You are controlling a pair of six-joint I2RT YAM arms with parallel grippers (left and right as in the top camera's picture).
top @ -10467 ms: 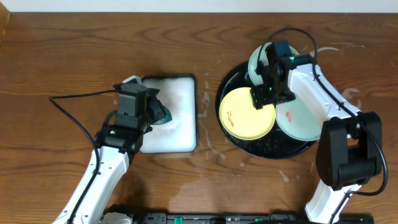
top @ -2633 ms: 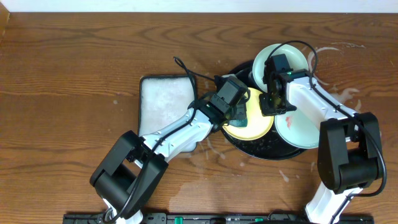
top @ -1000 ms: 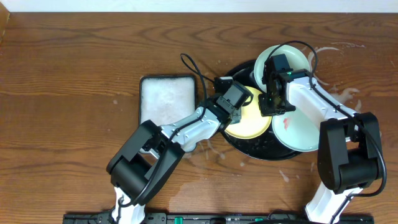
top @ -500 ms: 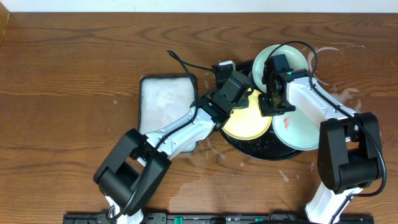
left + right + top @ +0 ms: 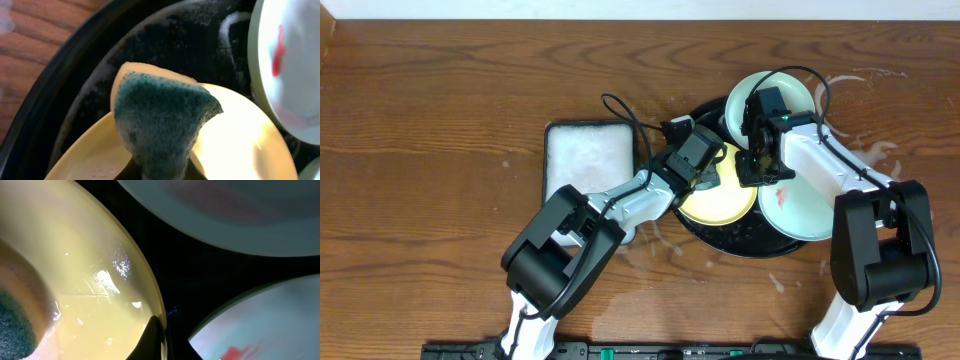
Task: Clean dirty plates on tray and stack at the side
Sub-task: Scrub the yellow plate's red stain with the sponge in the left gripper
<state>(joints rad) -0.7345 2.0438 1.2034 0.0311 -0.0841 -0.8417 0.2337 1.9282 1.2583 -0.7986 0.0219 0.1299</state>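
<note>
Left gripper [image 5: 708,170] clamps a coarse green-and-yellow sponge [image 5: 160,125] flat onto the glossy round yellow plate [image 5: 725,202]. Right gripper [image 5: 757,170] pinches that plate's thin rim, over the wet black tray [image 5: 750,244].

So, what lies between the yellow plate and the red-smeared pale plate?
Right wrist view: only bare black tray between yellow plate and smeared plate; right gripper pinches the yellow rim there.

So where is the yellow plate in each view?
Overhead: yellow plate right of centre, on the tray's left side, partly under the left arm.
Left wrist: plate along the bottom, under the sponge.
Right wrist: plate fills the left half.
Shared landmark: the black tray beneath it.
</note>
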